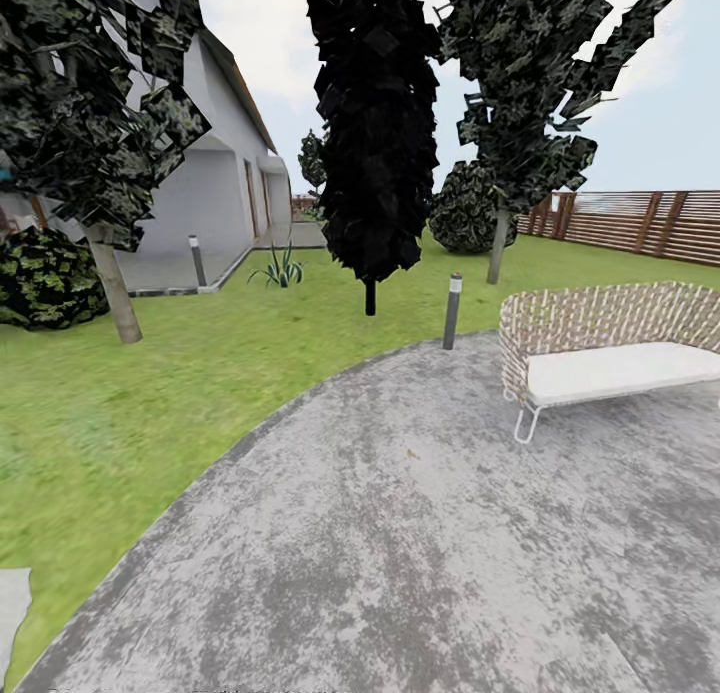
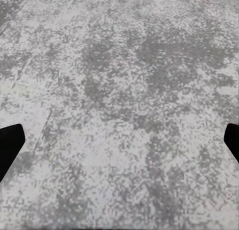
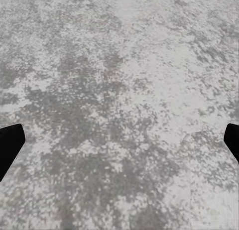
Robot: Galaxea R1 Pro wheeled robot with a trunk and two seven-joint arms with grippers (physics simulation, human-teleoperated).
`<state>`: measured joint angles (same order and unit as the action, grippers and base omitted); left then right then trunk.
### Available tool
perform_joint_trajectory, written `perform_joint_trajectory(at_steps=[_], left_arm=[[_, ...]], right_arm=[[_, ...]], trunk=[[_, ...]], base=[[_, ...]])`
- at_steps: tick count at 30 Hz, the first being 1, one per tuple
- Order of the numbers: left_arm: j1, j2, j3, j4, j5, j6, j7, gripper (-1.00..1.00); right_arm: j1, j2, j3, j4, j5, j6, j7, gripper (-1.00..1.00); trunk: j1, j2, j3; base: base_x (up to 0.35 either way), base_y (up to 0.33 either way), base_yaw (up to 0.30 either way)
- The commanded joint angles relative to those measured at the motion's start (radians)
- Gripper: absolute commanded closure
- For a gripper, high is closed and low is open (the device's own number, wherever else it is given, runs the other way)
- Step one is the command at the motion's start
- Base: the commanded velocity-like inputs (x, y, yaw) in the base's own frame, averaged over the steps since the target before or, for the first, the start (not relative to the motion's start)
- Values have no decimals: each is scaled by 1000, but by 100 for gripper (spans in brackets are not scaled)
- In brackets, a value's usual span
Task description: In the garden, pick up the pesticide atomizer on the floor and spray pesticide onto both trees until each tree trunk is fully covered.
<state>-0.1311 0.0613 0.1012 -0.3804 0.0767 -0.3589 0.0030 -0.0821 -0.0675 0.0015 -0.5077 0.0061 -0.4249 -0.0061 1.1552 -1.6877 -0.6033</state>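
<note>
The pesticide atomizer is out of view. Across the green lawn [image 1: 150, 403] stand two trees with pale trunks, one at the left [image 1: 115, 293] and one at the back right [image 1: 497, 245]. Between them rises a dark cypress [image 1: 370, 123] on a thin black stem. My left gripper [image 2: 119, 145] hangs open over grey mottled paving [image 2: 124, 65], its black fingertips [image 2: 9, 145] wide apart with nothing between them. My right gripper [image 3: 119, 145] is open in the same way above the paving [image 3: 124, 90].
A wicker bench [image 1: 610, 353] with a white cushion stands on the round patio [image 1: 400, 553] at the right. Two short bollard lights [image 1: 452, 311] [image 1: 197, 261] stand by the patio edge and the white house [image 1: 210, 173]. Slat fence [image 1: 650, 223] at the back right; bushes [image 1: 45, 278] [image 1: 465, 208].
</note>
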Motion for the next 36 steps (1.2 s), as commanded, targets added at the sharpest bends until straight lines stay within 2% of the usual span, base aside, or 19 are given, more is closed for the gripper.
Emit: perform_joint_trajectory(at_steps=[1, 36], left_arm=[[0, 0, 0, 0, 0, 0, 0, -100], [-7, 0, -1, 0, 0, 2, 0, -100]], right_arm=[[0, 0, 0, 0, 0, 0, 0, -100], [0, 2, 1, 2, 2, 0, 1, -100]], trunk=[[4, -7, -3], [138, -252, -113]], base=[[0, 0, 279], [0, 0, 280]])
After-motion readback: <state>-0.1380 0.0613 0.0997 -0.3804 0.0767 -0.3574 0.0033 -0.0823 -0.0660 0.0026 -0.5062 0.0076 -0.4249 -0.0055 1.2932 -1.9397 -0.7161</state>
